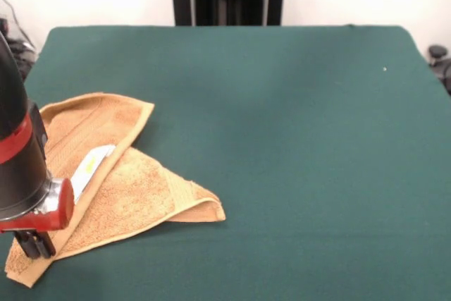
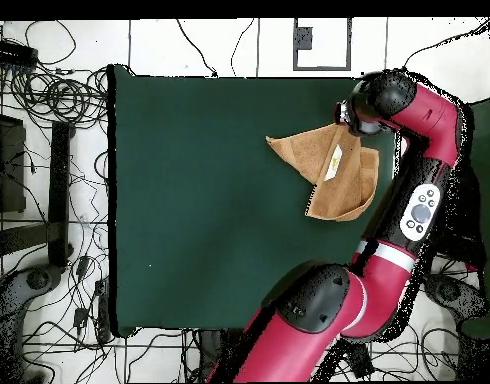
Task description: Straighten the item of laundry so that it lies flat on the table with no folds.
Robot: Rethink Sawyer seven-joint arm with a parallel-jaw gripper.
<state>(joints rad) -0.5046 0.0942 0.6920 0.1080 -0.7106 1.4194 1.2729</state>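
Nearest me, the black end effector (image 1: pixel 34 243) presses on a corner of the folded golden-orange terry towel (image 1: pixel 120 181) at the dark green felt table's (image 1: pixel 296 139) edge; whether it grips, I cannot tell. I'd pull that corner outward, low and slow

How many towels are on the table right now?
1: a folded tan terry-cloth towel lies at one side of the dark green felt table, its corner under the gripper. Nothing suggests another one hidden.
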